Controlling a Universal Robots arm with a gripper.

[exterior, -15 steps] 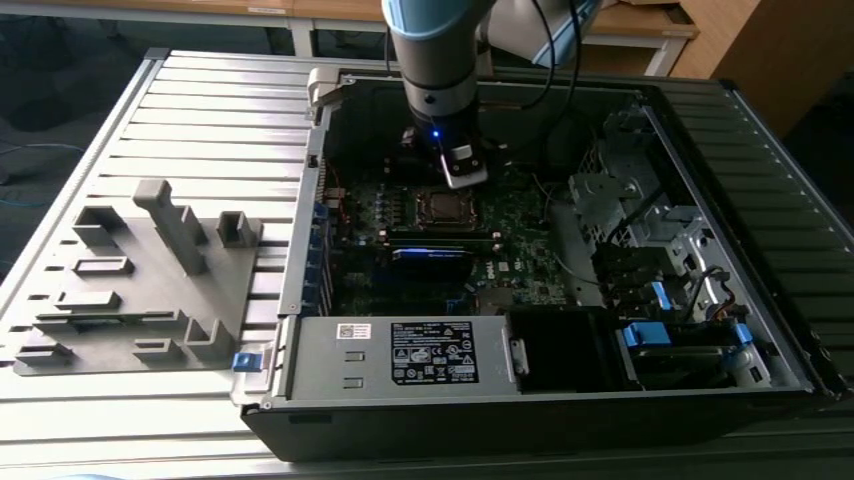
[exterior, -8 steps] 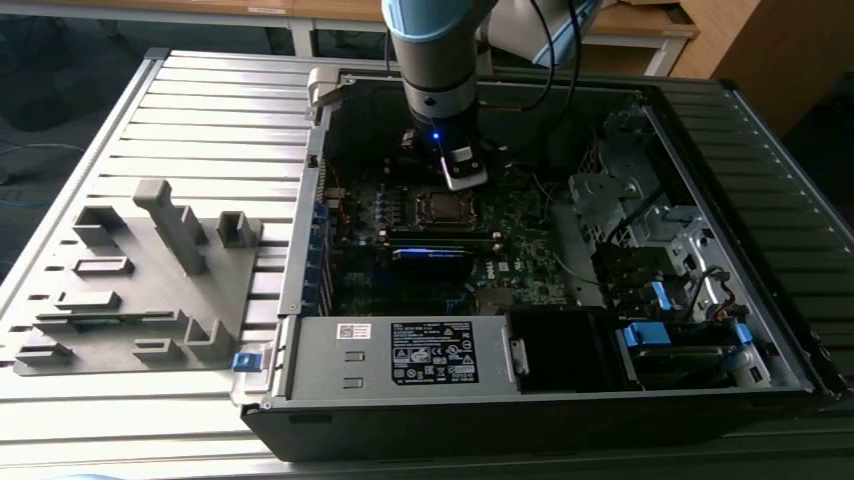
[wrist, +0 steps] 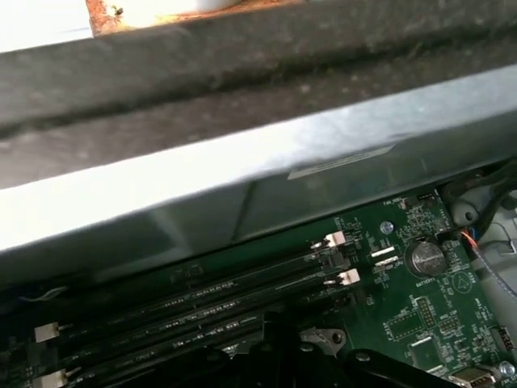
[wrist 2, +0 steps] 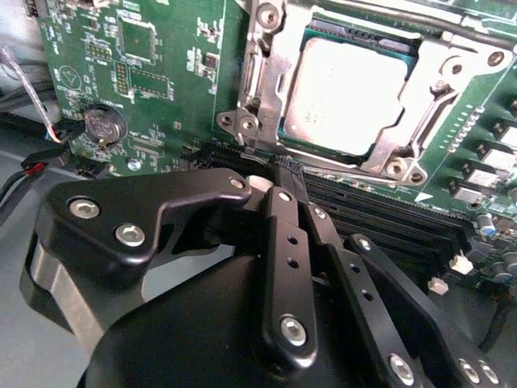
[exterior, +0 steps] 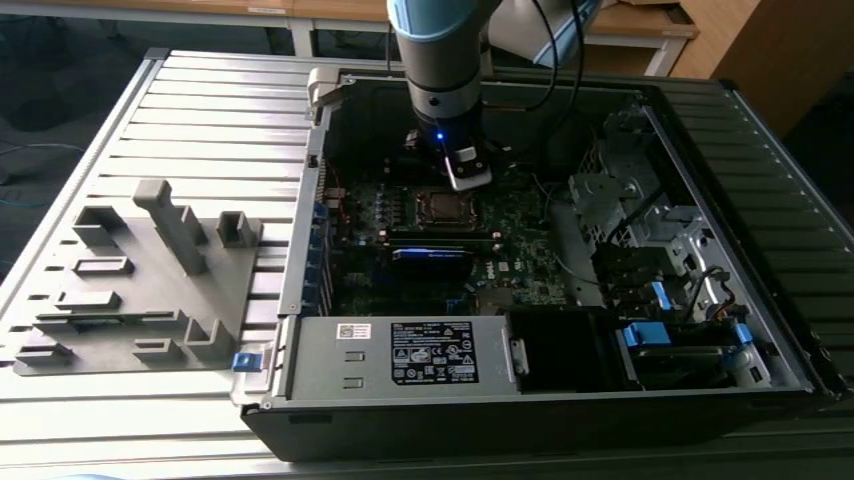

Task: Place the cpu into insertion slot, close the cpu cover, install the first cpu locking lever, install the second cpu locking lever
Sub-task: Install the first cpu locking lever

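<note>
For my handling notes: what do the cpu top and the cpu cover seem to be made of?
The cpu: dull silver-grey metal, matte, with soft glare. The cpu cover: probably stamped steel, shinier, with glints on bent edges.

Single arm [exterior: 438, 60] drops near-vertical, wrist [exterior: 445, 125] pointing down with a blue light lit. Pincer [wrist 2: 288, 172] empty, fingers [wrist 2: 284, 234] pressed together at the tips.

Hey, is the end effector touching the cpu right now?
Apart. In the second wrist view the end effector ends short of the cpu, with the cover rim showing between them.
</note>
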